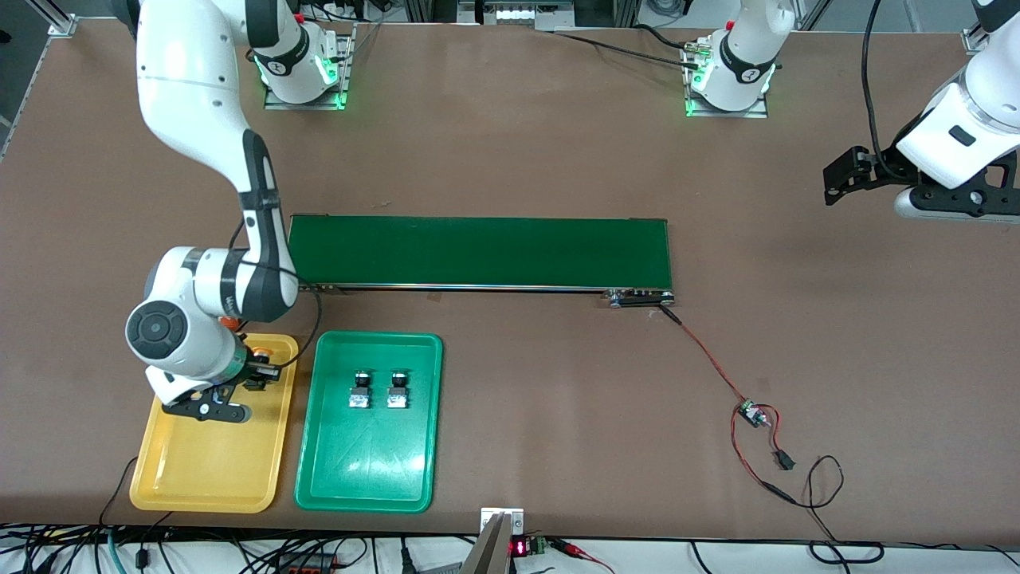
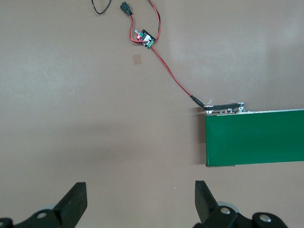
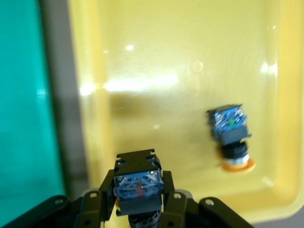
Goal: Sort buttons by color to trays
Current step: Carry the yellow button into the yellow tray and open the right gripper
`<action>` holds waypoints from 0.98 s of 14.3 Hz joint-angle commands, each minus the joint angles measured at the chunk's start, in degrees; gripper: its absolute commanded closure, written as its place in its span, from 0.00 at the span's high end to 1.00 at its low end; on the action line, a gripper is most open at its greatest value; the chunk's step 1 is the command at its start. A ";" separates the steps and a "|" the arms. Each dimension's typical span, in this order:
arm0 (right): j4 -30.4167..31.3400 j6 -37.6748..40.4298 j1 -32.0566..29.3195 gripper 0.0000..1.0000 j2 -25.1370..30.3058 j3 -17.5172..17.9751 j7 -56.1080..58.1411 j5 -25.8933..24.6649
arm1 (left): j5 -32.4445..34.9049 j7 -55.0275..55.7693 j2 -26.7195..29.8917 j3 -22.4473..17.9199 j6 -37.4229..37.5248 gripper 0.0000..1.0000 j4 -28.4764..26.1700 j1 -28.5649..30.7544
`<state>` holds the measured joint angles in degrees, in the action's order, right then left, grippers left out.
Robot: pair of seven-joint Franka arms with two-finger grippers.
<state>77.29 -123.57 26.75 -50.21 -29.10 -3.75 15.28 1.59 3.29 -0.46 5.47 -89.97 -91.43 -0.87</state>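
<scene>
A long dark-green conveyor belt is lying across the middle of the brown table, its roller end pointing toward the left arm's end of the table. A red and black wire is running from that roller end to a small circuit board, which is sitting nearer the front camera, and loose black cable is curling just beside the board.

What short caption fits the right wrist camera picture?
Right gripper shut on a button over the yellow tray, where another orange-capped button already lies.
</scene>
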 commanded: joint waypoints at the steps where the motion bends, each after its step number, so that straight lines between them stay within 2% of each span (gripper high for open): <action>1: -3.54 -0.10 -2.22 0.00 -3.13 0.80 5.22 0.45 | -0.89 -0.65 -0.86 -0.19 1.46 1.00 1.95 -0.27; 3: -4.51 -1.15 -3.63 0.00 -4.89 1.06 9.54 0.62 | -0.89 -0.57 -0.86 -0.19 1.46 1.00 1.95 -0.27; 6: -4.43 -3.52 -4.51 0.00 -6.74 2.65 10.25 0.45 | -0.89 -0.57 -0.86 -0.19 1.46 1.00 1.95 -0.27; 7: -4.34 -3.61 -4.51 0.12 -6.83 2.74 11.47 0.62 | -0.89 -0.57 -0.86 -0.19 1.46 1.00 1.95 -0.27; 8: -4.25 -3.70 -4.69 0.81 -6.83 2.91 10.79 1.50 | -0.89 -0.57 -0.86 -0.19 1.46 1.00 1.95 -0.27; 9: -4.25 -3.09 -4.78 1.00 -6.31 3.00 11.04 5.68 | -0.89 -0.65 -0.86 -0.19 1.46 1.00 1.95 -0.27; 10: -3.90 -1.95 -4.43 1.00 -4.83 2.83 11.48 9.12 | -0.89 -0.65 -0.86 -0.19 1.46 1.00 1.95 -0.27; 13: -4.07 9.53 -4.78 1.00 2.37 2.13 11.31 9.33 | -0.89 -0.65 -0.86 -0.19 1.46 1.00 2.04 -0.27; 14: -4.07 12.88 -4.43 1.00 4.57 0.90 11.05 9.33 | -0.89 -0.65 -0.86 -0.19 1.46 1.00 1.96 -0.27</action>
<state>72.32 -117.63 23.00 -52.14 -27.81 6.60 23.64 1.59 3.29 -0.49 5.47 -89.90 -91.38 -0.87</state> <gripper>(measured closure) 0.022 0.000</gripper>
